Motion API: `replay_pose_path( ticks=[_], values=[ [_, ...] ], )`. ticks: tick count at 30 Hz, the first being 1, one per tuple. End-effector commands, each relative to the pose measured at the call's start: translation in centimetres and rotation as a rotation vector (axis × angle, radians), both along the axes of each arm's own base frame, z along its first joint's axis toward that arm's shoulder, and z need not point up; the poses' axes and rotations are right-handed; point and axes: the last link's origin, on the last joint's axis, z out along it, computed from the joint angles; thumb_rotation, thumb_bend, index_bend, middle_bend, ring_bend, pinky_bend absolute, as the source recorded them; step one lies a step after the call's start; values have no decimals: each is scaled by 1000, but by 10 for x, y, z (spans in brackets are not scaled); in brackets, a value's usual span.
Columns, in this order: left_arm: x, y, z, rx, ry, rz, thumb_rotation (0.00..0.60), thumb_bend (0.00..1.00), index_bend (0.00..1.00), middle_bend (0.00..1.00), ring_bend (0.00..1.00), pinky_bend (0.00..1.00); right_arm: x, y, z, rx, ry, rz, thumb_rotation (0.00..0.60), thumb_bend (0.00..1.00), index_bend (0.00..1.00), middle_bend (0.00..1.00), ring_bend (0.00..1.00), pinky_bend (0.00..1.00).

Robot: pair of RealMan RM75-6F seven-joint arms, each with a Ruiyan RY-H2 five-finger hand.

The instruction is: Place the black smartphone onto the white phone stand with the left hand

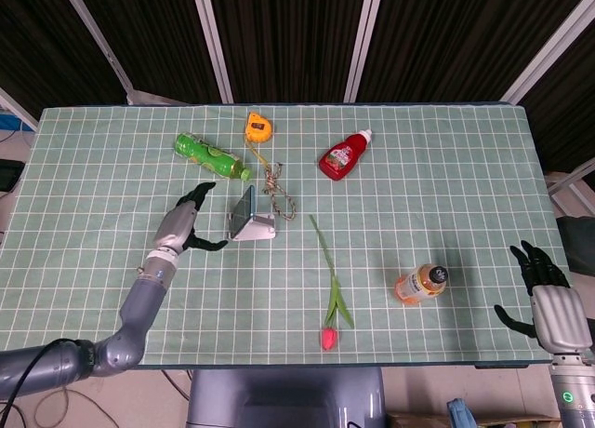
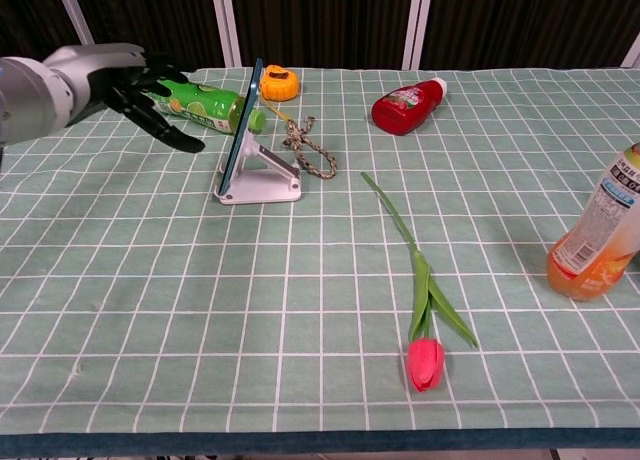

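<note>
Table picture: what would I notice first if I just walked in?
Probably the black smartphone leaning up on the white phone stand, back on the left part of the green checked cloth. The robot's left hand hangs open just to its left, not touching it. Then the bright colours: a red tulip lying near the front edge and an orange drink bottle standing at the right.

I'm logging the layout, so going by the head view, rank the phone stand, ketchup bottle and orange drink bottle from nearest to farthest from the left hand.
1. White phone stand, just right of the left hand.
2. Ketchup bottle, table's far middle.
3. Orange drink bottle, near right.
</note>
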Motion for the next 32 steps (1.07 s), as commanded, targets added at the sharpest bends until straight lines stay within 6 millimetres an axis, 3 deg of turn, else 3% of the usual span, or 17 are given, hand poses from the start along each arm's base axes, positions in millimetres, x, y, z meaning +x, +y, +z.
replay_pose_path(
  ticks=[1, 9, 14, 19, 26, 32],
  values=[
    [-22, -21, 32, 74, 112, -64, 600, 124, 0, 0, 0, 0, 0, 0, 0, 0, -1, 1, 600, 322, 75, 34, 0, 187],
    [-79, -83, 92, 192, 340, -166, 600, 124, 0, 0, 0, 0, 0, 1, 0, 1, 2, 4, 600, 322, 75, 35, 0, 187],
    [-112, -118, 112, 208, 479, -202, 600, 124, 0, 0, 0, 0, 0, 2, 1, 0, 5, 4, 600, 322, 75, 35, 0, 187],
    [-137, -148, 125, 268, 512, -196, 600, 109, 0, 0, 0, 0, 0, 3, 1, -3, 7, 4, 600, 321, 75, 35, 0, 187],
    [-168, -170, 131, 303, 592, -193, 600, 105, 0, 0, 0, 0, 0, 3, 1, -5, 7, 5, 600, 322, 75, 35, 0, 187],
    [-175, -167, 132, 306, 563, -162, 600, 104, 0, 0, 0, 0, 0, 5, 1, -8, 8, 6, 600, 322, 75, 35, 0, 187]
  ],
)
